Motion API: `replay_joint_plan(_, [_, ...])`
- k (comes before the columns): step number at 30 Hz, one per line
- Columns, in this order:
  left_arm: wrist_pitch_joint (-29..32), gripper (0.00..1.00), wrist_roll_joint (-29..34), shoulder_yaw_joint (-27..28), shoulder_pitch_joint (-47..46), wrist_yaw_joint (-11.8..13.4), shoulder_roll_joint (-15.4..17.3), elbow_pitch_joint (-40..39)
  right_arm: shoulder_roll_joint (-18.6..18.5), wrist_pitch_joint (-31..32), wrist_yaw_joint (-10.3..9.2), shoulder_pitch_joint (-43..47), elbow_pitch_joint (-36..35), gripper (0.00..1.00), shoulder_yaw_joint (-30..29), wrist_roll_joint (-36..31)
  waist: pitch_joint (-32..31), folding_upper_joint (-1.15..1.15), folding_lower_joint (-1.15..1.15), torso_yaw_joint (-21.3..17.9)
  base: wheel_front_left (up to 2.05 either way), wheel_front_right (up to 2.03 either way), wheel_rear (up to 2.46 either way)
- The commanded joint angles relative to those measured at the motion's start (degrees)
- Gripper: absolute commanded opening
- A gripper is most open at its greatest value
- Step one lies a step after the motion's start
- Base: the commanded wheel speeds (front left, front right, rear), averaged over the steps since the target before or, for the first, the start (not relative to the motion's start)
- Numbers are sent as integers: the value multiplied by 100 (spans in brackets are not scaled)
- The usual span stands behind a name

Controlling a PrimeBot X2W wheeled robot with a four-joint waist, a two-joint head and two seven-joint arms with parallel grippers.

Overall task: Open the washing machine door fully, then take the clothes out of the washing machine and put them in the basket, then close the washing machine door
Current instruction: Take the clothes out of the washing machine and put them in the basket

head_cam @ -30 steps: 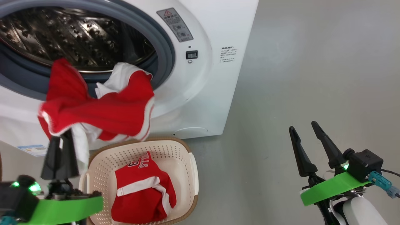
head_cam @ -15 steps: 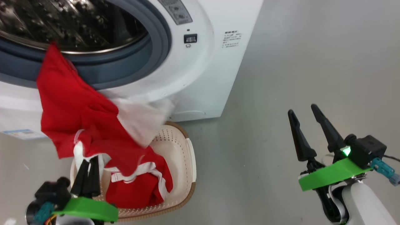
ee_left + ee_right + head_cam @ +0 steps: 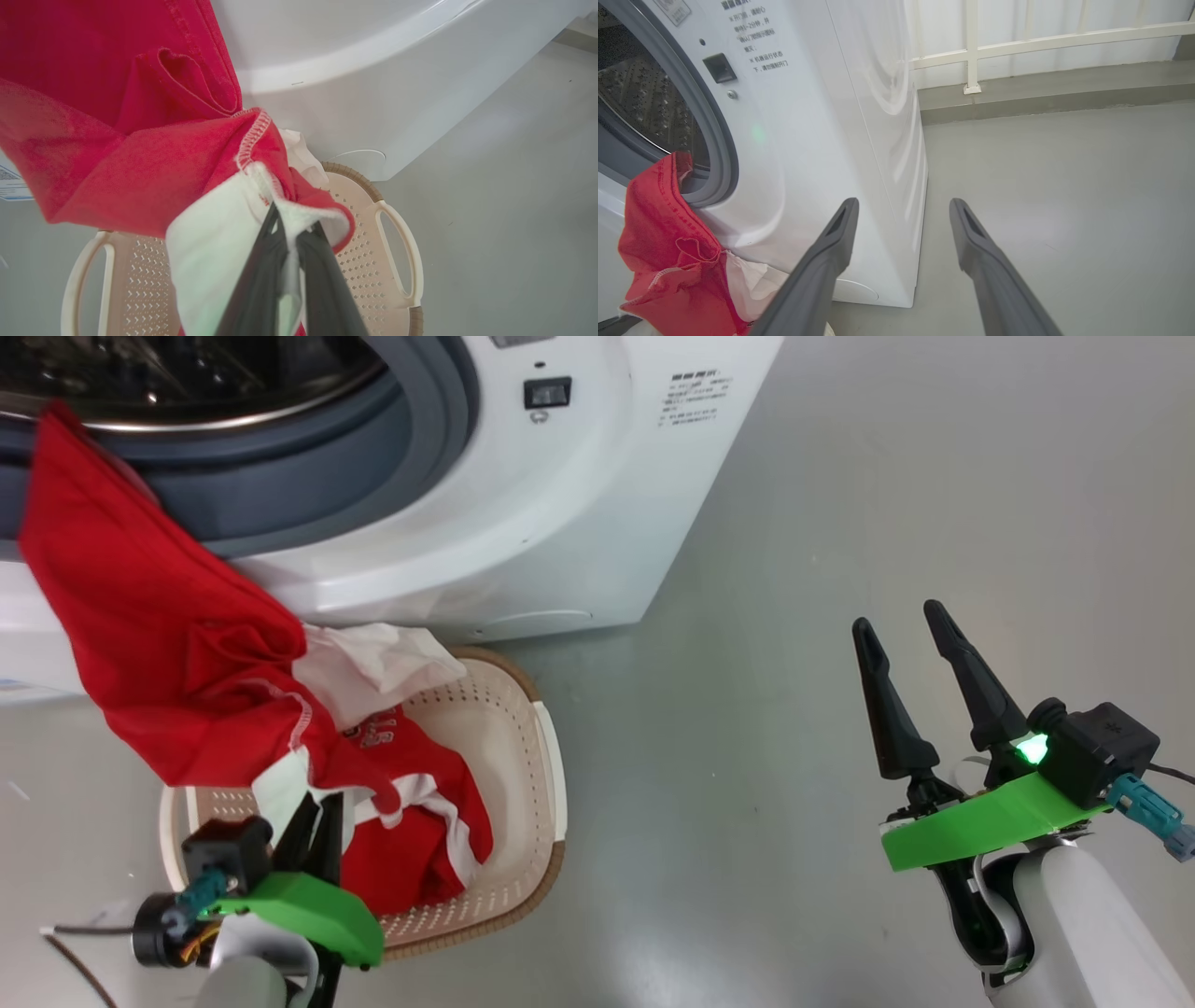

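Note:
The washing machine (image 3: 579, 523) stands open at the upper left; its door is out of view. A red garment with white trim (image 3: 168, 644) hangs from the grey gasket (image 3: 308, 495) down over the cream basket (image 3: 532, 747) on the floor. My left gripper (image 3: 316, 807) is shut on its white trim (image 3: 224, 261) just above the basket (image 3: 397, 233). Another red jersey (image 3: 420, 831) lies inside the basket. My right gripper (image 3: 896, 616) hovers open over bare floor to the right, holding nothing, its fingers (image 3: 831, 242) pointing past the washer's corner (image 3: 878, 140).
Grey floor (image 3: 840, 476) stretches to the right of the washer and basket. A white railing and low kerb (image 3: 971, 56) run behind the machine. A loose cable (image 3: 75, 952) trails by my left wrist.
The head camera has tilted down. My left gripper has pulled the red garment out and down from drum height to just over the basket. The right gripper stays open.

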Motion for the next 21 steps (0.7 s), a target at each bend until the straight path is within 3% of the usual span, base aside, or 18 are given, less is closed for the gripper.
replay_joint_plan(1, [-30,0,71,146,-115,-9,69,81,-11,-36,36,-83,-151,100,130,-51,179,0,0,-66,0,0,0])
replay_joint_plan(16, [-30,0,352,208,-1356,-31,340,1715,73,-36,36,-445,-228,100,237,-69,864,0,0,-217,0,0,0])
replay_joint_plan(21, [-30,48,389,198,-1782,-35,516,2159,94,-36,36,-575,-246,100,298,-70,1069,0,0,-270,0,0,0])
